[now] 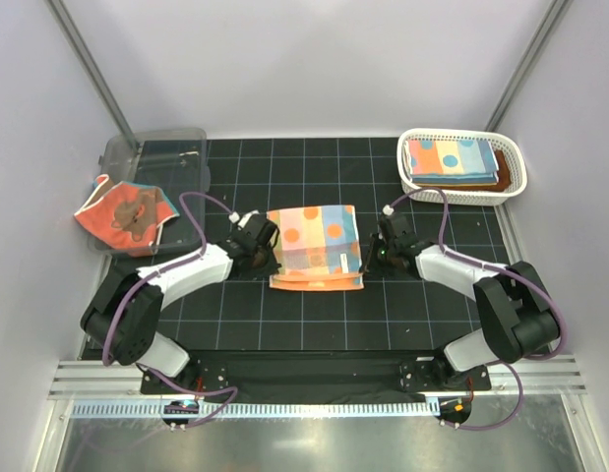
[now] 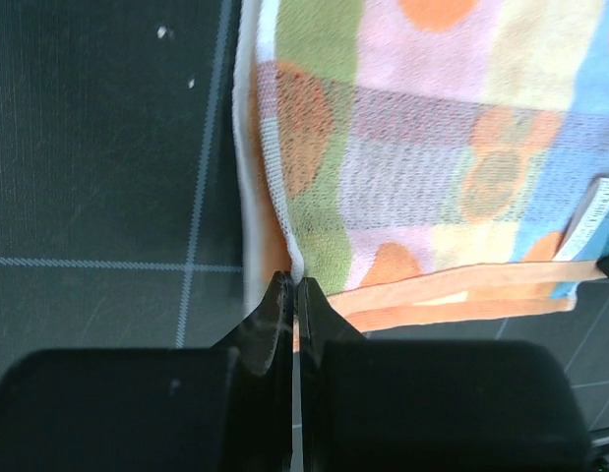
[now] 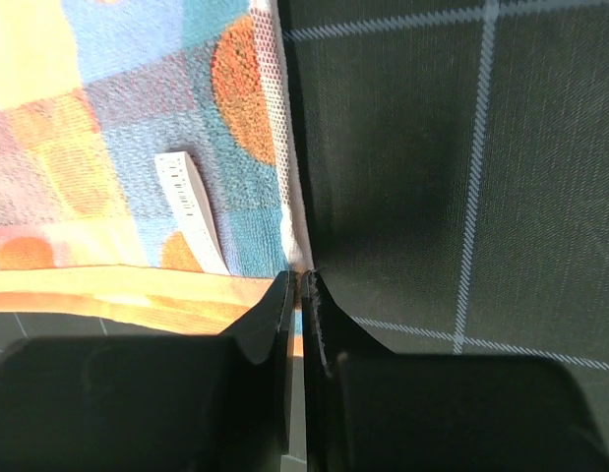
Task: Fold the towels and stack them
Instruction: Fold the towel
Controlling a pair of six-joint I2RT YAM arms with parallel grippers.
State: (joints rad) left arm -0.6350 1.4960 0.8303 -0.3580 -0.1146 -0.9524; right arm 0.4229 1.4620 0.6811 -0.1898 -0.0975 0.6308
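A light-blue and orange polka-dotted towel (image 1: 314, 246) lies half-folded on the black gridded mat, its orange underside showing along the near edge. My left gripper (image 1: 267, 256) is shut on the towel's left edge; in the left wrist view the jaws (image 2: 294, 282) pinch the white hem of the towel (image 2: 432, 167). My right gripper (image 1: 369, 256) is shut on its right edge, and the right wrist view shows the jaws (image 3: 304, 280) closed on the corner of the towel (image 3: 137, 147). A coral-red bear towel (image 1: 127, 211) hangs over the clear bin.
A white lattice basket (image 1: 516, 172) at the back right holds a folded polka-dotted towel (image 1: 450, 157) on a brown one. The clear plastic bin (image 1: 171, 147) stands at the back left. A white care label (image 3: 191, 211) lies on the towel near my right gripper.
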